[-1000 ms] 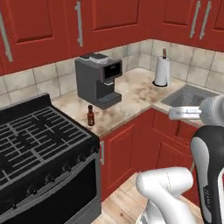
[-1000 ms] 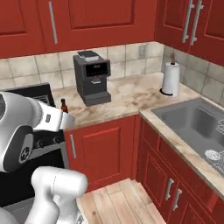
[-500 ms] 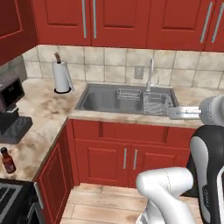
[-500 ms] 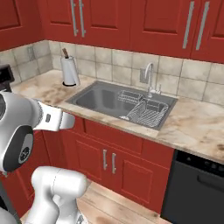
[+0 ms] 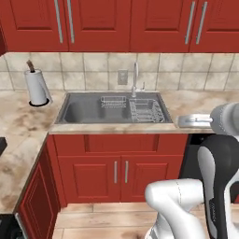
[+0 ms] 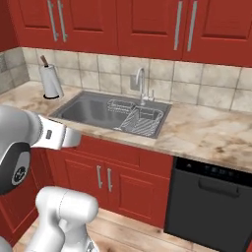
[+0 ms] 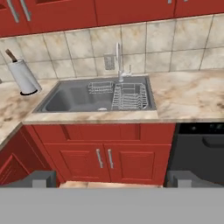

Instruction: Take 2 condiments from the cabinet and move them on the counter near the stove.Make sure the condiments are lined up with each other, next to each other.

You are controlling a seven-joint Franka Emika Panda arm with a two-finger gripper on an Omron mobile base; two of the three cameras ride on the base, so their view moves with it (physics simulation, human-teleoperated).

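Steel sink [image 5: 84, 111] [image 6: 88, 109] [image 7: 70, 99] sunk in corner run, basin bare on left. Wire dish rack [image 5: 145, 110] [image 6: 139, 121] [image 7: 129, 96] sits in right part of sink. Chrome faucet [image 5: 136, 77] [image 6: 141, 83] [image 7: 119, 61] upright behind sink, at back rim. Wall outlet [image 5: 123, 76] [image 7: 109, 63] on tile backsplash just beside faucet. Paper towel roll [image 5: 37, 87] [image 6: 50, 80] [image 7: 22, 77] upright on stand, left of sink, well apart from rack. Black dishwasher [image 6: 211, 202] [image 7: 199, 151] right of red base doors. Wood floor [image 5: 102, 217] below.
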